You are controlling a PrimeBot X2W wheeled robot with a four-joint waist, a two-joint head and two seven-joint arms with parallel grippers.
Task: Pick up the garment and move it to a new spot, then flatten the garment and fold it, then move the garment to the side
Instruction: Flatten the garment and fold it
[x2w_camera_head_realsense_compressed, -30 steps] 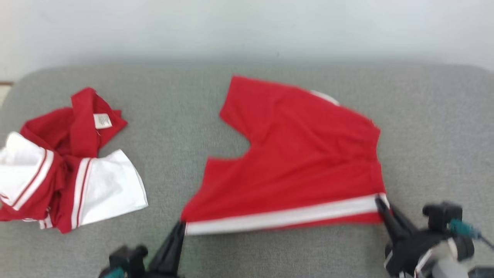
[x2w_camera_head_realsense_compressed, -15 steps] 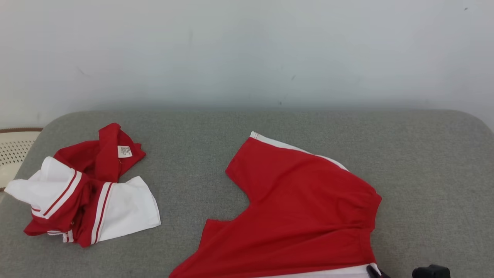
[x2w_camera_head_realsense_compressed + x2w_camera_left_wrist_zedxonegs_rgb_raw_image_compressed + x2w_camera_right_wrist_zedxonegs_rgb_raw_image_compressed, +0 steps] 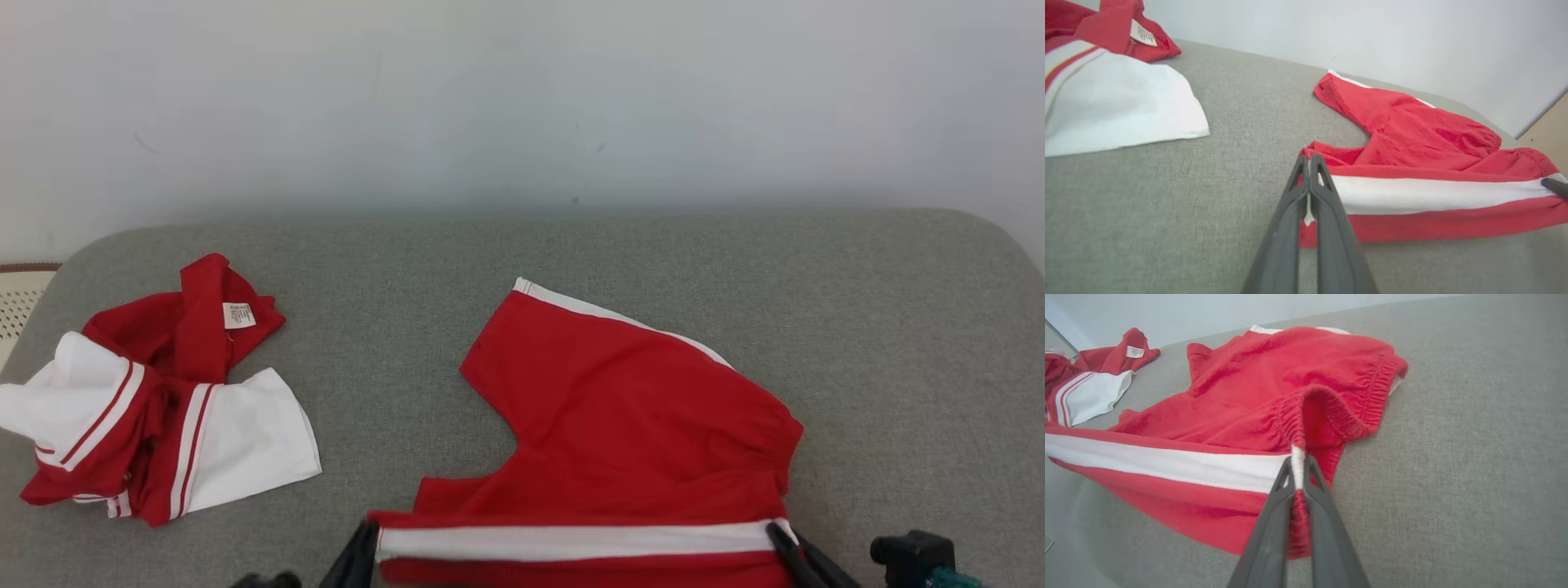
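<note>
The garment [image 3: 637, 425] is a pair of red shorts with a white side stripe, spread on the grey cushion with its near striped edge lifted and stretched taut. My left gripper [image 3: 371, 535] is shut on the leg-hem end of that stripe, also seen as the left gripper [image 3: 1308, 163] pinching the cloth. My right gripper [image 3: 780, 535] is shut on the waistband end; in the right wrist view the right gripper [image 3: 1298, 463] clamps the elastic seam of the garment [image 3: 1274, 396]. The far leg lies flat on the cushion.
A second red and white garment [image 3: 155, 400] lies crumpled at the cushion's left. The grey cushion [image 3: 898, 343] ends at a pale wall behind. A perforated pale object [image 3: 20, 298] sits past the cushion's left edge.
The head camera has tilted up and back a little, shifting the whole picture. Both grippers have kept their hold on the striped edge and brought it nearer me.
</note>
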